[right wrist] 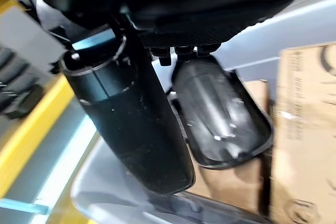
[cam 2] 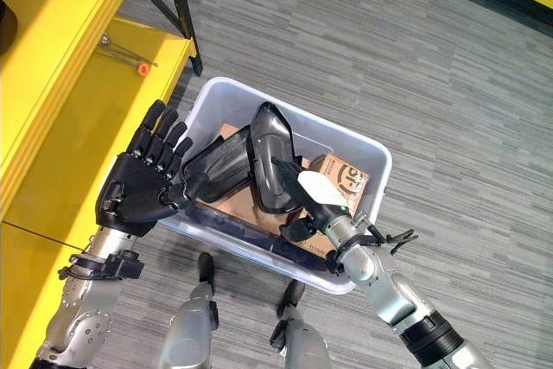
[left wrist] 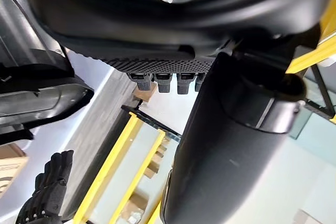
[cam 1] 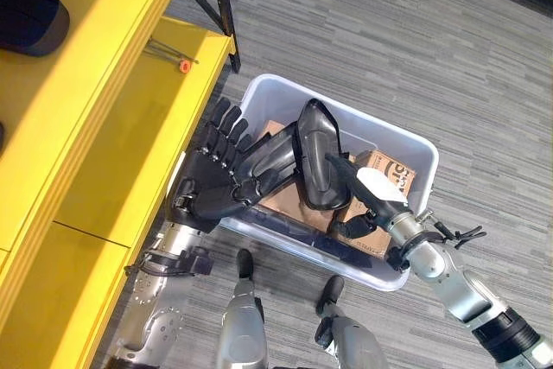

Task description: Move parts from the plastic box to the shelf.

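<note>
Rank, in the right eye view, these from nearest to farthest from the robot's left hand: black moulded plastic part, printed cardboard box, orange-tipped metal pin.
From the left hand:
1. Black moulded plastic part, beside its thumb, in the bin.
2. Orange-tipped metal pin, on the yellow shelf.
3. Printed cardboard box, at the bin's far side.

Both arms silver-grey metal, segmented, with black collars and clamps at the wrists. Left hand (cam 2: 138,186) all dark, glossy palm shell, ribbed jointed fingers. Right hand (cam 2: 313,200) dark too, but with a white cover on the back. Wrist views: fine textured black band under each palm housing; thumbs are smooth black cylinders.
</note>
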